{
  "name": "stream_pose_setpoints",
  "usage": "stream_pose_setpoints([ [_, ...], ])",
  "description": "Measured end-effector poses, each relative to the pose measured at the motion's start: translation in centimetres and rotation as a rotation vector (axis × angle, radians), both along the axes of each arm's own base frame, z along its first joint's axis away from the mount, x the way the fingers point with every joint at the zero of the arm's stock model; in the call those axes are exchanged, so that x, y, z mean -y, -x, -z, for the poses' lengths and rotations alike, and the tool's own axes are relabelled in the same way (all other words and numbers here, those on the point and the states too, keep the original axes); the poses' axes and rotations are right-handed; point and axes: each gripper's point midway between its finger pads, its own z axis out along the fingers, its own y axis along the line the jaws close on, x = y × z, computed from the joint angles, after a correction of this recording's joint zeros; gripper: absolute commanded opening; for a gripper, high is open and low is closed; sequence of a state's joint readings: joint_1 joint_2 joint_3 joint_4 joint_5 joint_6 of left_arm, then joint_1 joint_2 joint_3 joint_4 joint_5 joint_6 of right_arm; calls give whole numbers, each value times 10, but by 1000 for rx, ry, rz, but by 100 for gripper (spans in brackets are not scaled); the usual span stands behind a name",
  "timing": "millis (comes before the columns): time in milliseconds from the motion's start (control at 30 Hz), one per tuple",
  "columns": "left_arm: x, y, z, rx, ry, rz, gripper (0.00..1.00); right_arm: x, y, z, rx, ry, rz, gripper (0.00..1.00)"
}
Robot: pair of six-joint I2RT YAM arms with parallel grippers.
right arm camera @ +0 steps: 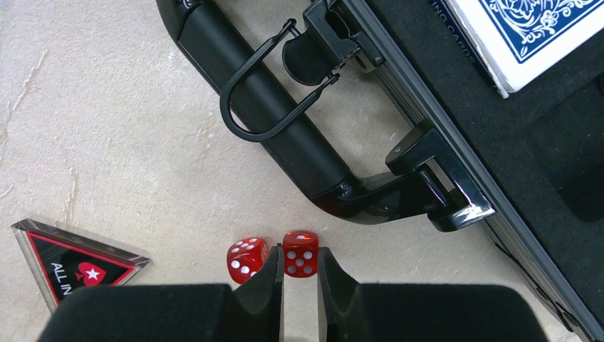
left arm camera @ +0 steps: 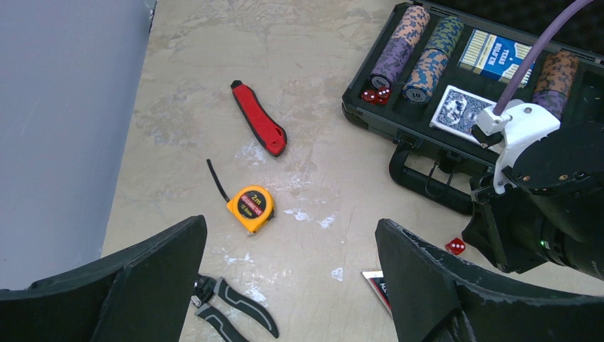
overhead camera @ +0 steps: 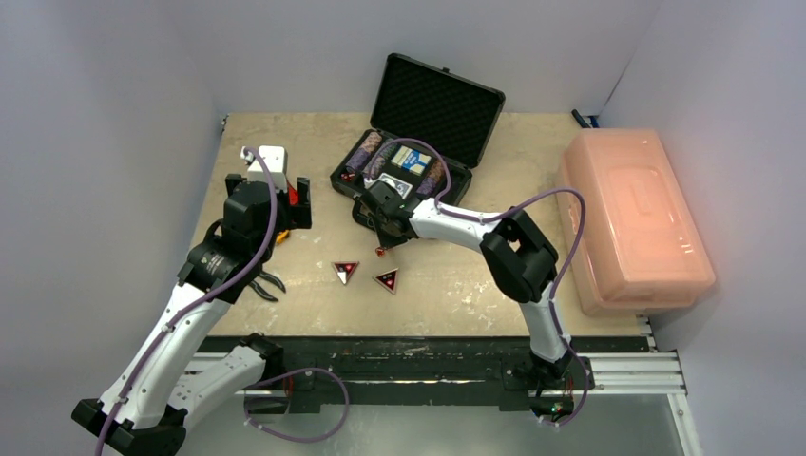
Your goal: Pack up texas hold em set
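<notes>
The right gripper [overhead camera: 382, 243] is squeezing one red die [right arm camera: 300, 251] on the table [right arm camera: 107, 107], just beside the handle [right arm camera: 285, 142] of the open black case [overhead camera: 437, 100]; a second red die [right arm camera: 246, 259] is sitting right beside it. The left gripper [left arm camera: 290, 235] is hanging wide apart, holding nothing.

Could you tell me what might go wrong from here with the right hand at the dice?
The right hand seems to pinch the red die only at its fingertips, so it may slip out on lifting. The second die sits right beside one finger and could be knocked away.
</notes>
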State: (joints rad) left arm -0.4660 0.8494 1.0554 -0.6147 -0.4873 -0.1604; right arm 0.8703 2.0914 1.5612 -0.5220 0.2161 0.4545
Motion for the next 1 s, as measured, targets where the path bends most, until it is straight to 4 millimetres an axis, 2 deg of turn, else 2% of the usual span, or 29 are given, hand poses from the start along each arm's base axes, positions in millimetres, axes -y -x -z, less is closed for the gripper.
stream_pose_setpoints([
  [200,0,0,0,0,0,0,89,-1,0,-13,8,-11,0,0],
  [500,0,0,0,0,0,0,89,-10,-10,-68,83,-88,1,0],
  [633,0,0,0,0,0,0,88,-10,-17,-85,122,-99,10,0],
  [800,0,0,1,-2,-1,0,88,-3,-27,-89,139,-87,26,0],
  [1000,0,0,1,-2,-1,0,88,22,-44,-87,139,-55,75,0],
])
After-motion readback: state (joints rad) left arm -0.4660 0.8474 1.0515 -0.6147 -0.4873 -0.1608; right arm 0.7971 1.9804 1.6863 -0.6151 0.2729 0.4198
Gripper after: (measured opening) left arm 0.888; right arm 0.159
